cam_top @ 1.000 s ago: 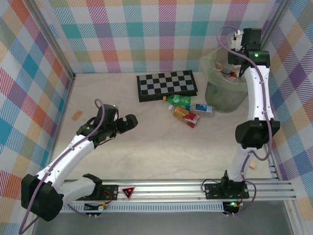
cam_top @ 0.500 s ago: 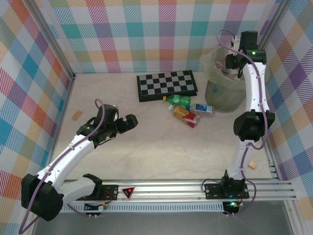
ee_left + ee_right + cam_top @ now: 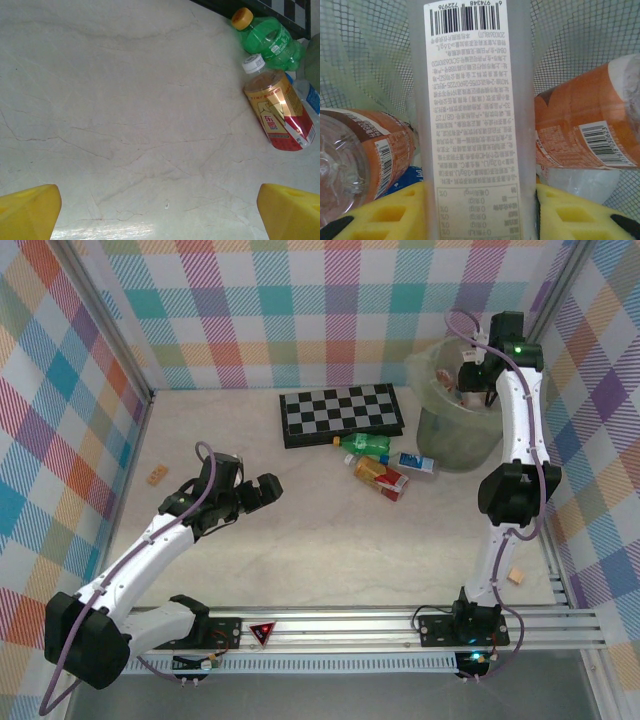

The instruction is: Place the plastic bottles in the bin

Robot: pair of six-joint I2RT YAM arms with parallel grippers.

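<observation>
You see a black-and-grey checkerboard [image 3: 342, 414], a green bottle [image 3: 270, 42] with an orange-yellow cap [image 3: 242, 18], a red-and-gold labelled bottle [image 3: 280, 117], and pastel plaid walls [image 3: 300, 310].

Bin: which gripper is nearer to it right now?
Right. The right gripper is inside the bin, gripping a white-labelled bottle; the left gripper hangs open over the table, well left of the bin.

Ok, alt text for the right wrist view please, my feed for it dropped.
The right gripper holds a clear bottle with a white barcode label between its yellow fingers, with the bin's mesh wall behind it. Two orange-labelled bottles lie in the bin on either side.
</observation>
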